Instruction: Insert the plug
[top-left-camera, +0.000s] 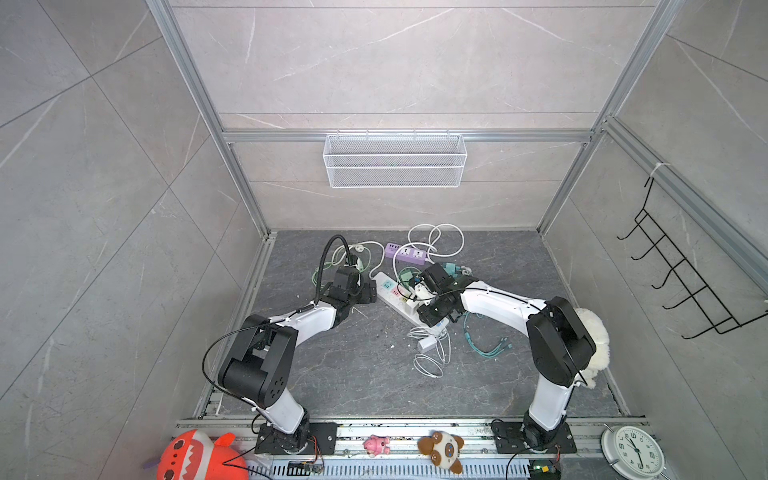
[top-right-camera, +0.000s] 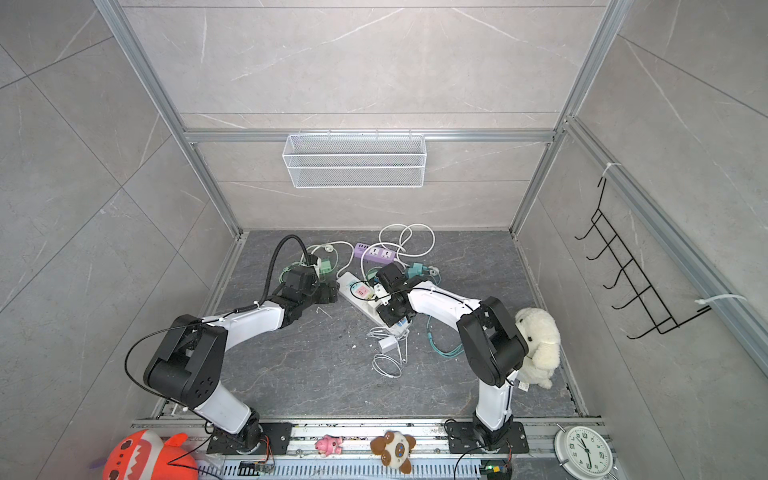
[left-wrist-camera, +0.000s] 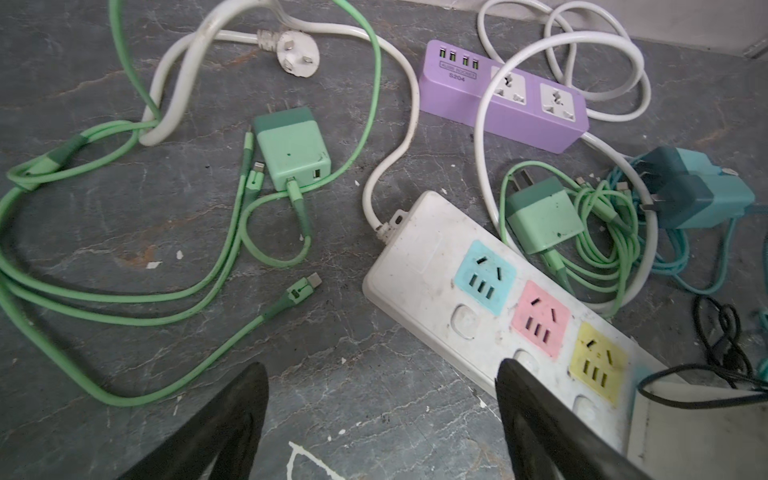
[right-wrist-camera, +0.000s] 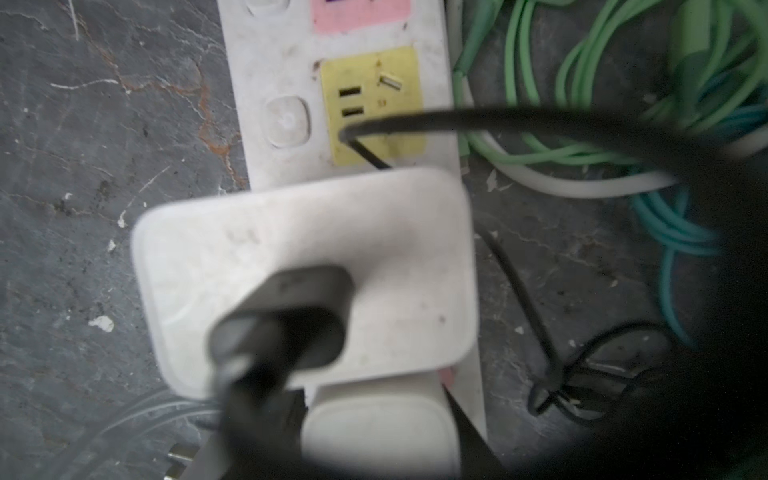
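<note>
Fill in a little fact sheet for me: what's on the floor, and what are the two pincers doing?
Main item: white power strip, three coloured sockets empty
White adapter: standing on the strip beside the yellow socket; seating unclear
Left pincer: open, empty, above the strip's edge
Right pincer: at the adapter; fingers parted, opening or gripping unclear
Nearby: purple strip, green chargers, teal chargers, lying loose
</note>
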